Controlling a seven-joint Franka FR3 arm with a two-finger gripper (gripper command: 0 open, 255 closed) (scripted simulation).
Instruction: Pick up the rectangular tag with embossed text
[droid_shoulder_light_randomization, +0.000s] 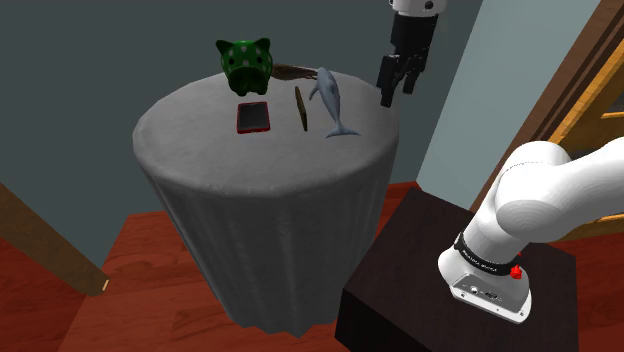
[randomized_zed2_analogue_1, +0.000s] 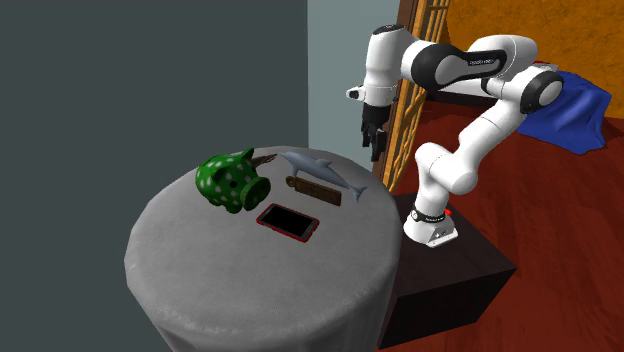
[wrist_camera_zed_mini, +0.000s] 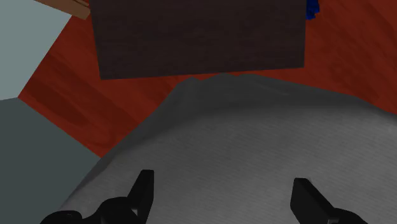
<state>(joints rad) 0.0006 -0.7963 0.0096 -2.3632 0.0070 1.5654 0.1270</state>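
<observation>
The rectangular tag (droid_shoulder_light_randomization: 299, 107) is a thin brown strip standing on its long edge on the round grey-draped table (droid_shoulder_light_randomization: 200, 150), between a red-framed phone and a grey dolphin figure. In the second exterior view the tag (randomized_zed2_analogue_1: 314, 190) stands just in front of the dolphin. My black gripper (droid_shoulder_light_randomization: 396, 78) hangs in the air above the table's edge nearest the stand, to the shoulder view's right of the dolphin, well apart from the tag. In the second exterior view the gripper (randomized_zed2_analogue_1: 374, 140) is high over that same edge. In the wrist view its fingers (wrist_camera_zed_mini: 141, 191) stand wide apart over bare grey cloth, holding nothing.
A green spotted piggy bank (droid_shoulder_light_randomization: 245, 63) stands at the table's far side, a red-framed black phone (droid_shoulder_light_randomization: 253, 117) lies beside the tag, and the grey dolphin (droid_shoulder_light_randomization: 330, 100) stands between tag and gripper. The dark stand box (droid_shoulder_light_randomization: 400, 280) sits close to the table. Blue cloth (randomized_zed2_analogue_1: 580, 110) lies on the floor.
</observation>
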